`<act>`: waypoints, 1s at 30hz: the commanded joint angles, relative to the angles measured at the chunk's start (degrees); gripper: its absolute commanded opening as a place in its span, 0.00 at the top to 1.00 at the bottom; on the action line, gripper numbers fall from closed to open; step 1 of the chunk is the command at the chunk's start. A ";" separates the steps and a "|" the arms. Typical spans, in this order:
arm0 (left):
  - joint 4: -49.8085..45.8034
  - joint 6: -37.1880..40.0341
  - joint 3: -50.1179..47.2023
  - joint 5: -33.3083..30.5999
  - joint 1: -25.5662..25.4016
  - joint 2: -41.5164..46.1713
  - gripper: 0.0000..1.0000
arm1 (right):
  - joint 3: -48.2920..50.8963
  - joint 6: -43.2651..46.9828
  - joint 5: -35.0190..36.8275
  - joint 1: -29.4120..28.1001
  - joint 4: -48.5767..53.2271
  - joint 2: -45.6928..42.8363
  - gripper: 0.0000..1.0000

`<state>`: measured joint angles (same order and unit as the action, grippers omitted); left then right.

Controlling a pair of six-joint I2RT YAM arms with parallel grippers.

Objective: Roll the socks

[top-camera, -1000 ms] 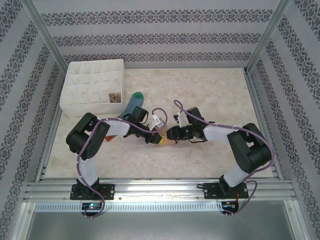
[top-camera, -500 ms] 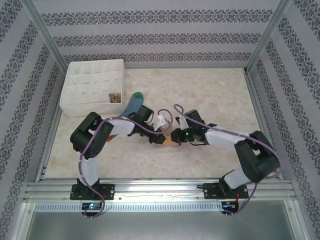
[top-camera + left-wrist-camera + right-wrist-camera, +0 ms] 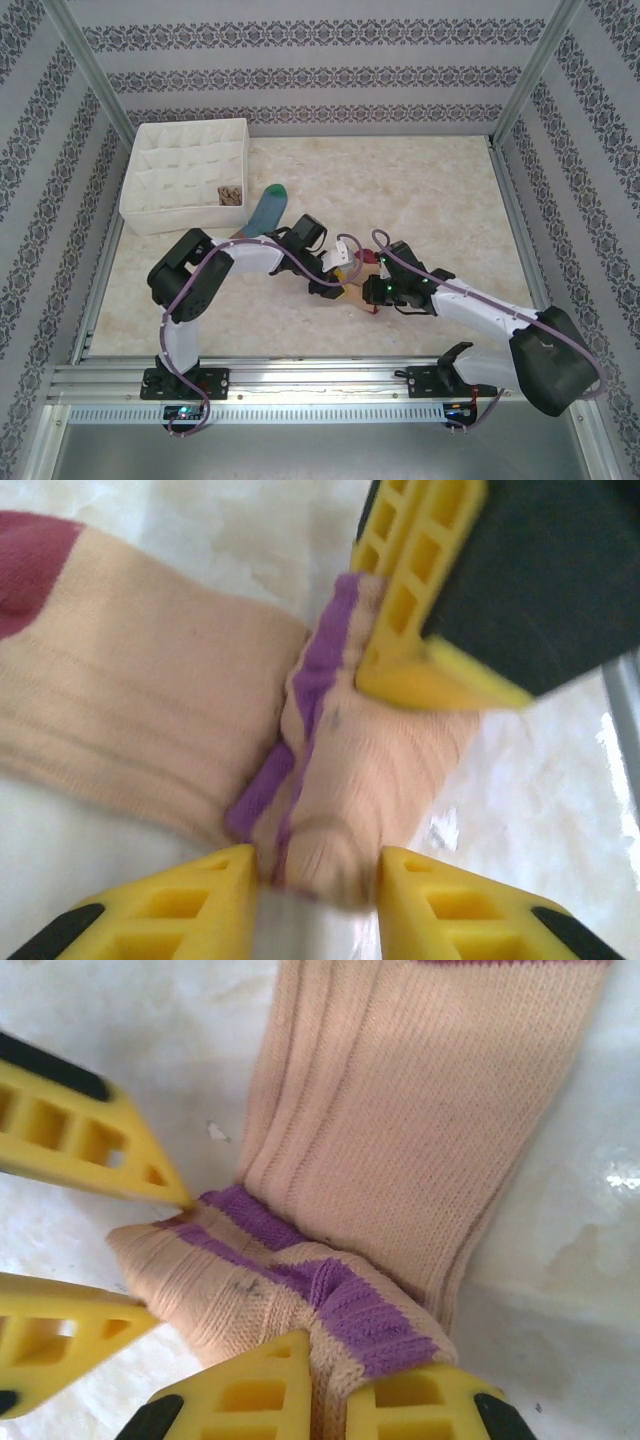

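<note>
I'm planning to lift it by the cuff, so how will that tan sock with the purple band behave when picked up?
Probably floppy: the tan sock bunches and folds at its purple band where the right tool pinches it. Likely light, being thin ribbed knit lying flat. Its loose fold may spring open if released.

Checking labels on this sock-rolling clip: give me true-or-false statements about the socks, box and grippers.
1. The right gripper is shut on the tan ribbed sock with a maroon toe, at its purple-banded end. True.
2. The white quilted fabric box holds nothing. False: a brown patterned roll sits in a front compartment.
3. The blue sock with a green toe lies inside the box. False: it lies on the marbled table beside the box.
4. The left gripper has the tan sock's folded end between its fingers. True.
</note>
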<state>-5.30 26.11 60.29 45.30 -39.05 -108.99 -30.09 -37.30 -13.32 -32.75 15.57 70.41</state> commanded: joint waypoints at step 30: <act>28.53 30.77 -18.49 -40.58 -15.66 6.39 0.86 | -10.13 1.43 -14.35 4.62 10.18 22.11 0.85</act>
<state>28.47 58.11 39.22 6.57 -54.43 -100.82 -43.38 -36.84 -28.38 -27.88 19.97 89.49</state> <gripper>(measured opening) 0.248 0.131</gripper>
